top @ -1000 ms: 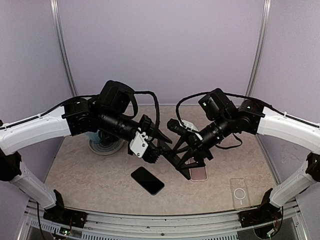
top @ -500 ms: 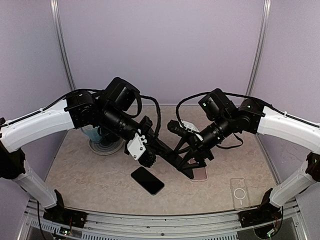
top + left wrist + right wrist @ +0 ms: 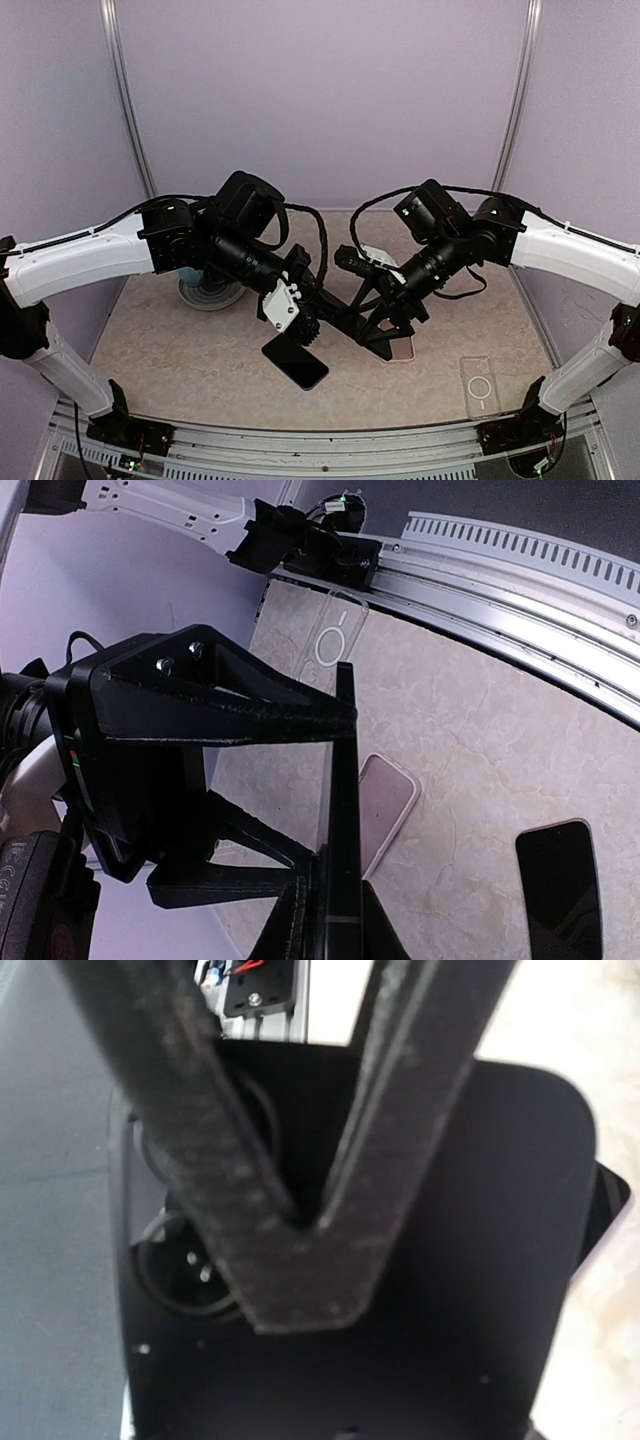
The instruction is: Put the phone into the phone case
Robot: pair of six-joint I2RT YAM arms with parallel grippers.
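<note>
My left gripper (image 3: 322,312) is shut on the lower end of a black phone (image 3: 346,780), which stands edge-on between its fingers (image 3: 338,880) above the table. In the right wrist view that phone's back (image 3: 480,1260), with its camera lens, fills the frame. My right gripper (image 3: 300,1290) has its fingers wide apart, tips against the phone's back (image 3: 378,322). A pink phone case (image 3: 400,346) lies flat just below and behind the held phone; it also shows in the left wrist view (image 3: 388,798). A clear case (image 3: 480,386) lies at the front right (image 3: 338,638).
A second black phone (image 3: 295,361) lies flat on the table under my left gripper and shows in the left wrist view (image 3: 560,885). A round blue-grey dish (image 3: 205,290) sits at the back left. The metal front rail (image 3: 520,570) borders the table.
My left arm has moved down slightly, bringing its gripper closer above the phone lying on the table. The right arm has hardly moved.
</note>
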